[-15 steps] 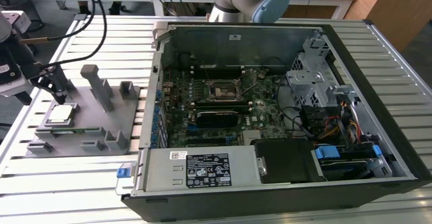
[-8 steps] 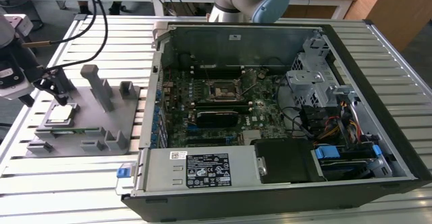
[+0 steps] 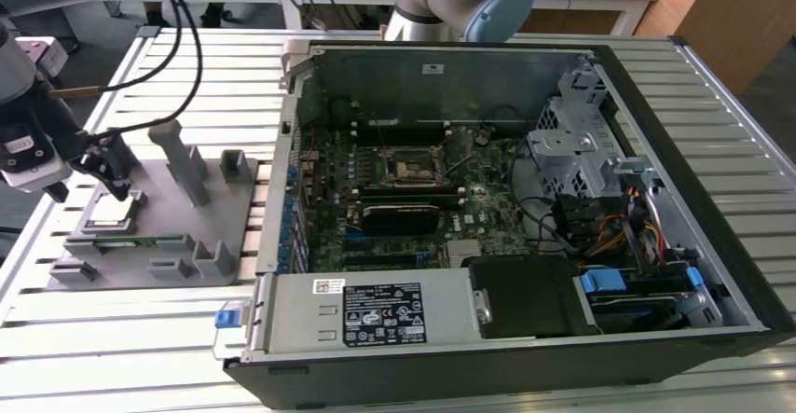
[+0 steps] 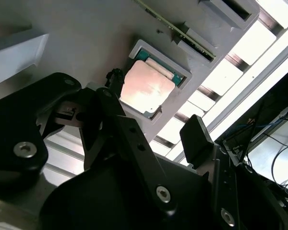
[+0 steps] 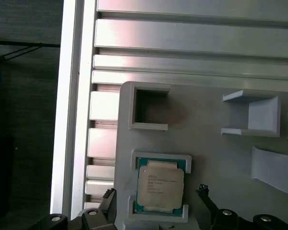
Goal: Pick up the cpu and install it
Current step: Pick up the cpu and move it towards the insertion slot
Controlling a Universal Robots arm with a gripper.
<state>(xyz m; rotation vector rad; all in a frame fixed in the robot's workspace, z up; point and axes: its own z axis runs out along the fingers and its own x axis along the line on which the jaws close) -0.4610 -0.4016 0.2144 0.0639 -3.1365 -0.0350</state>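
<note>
The hand (image 5: 155, 190) hangs wide open and empty, fingers either side of the cpu (image 3: 114, 207) — it lies flat in a pocket of the grey tray (image 3: 156, 222), at the exterior view's left.

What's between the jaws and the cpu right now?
Nothing. In the first wrist view the gripper has its jaws open, one either side of the cpu, which sits in its grey tray pocket; the gaps are bare.

In the first wrist view, the gripper (image 5: 155, 193), its fingers (image 5: 206, 198) flanking the cpu (image 5: 160, 188), is being cut off by the picture's edge.
</note>
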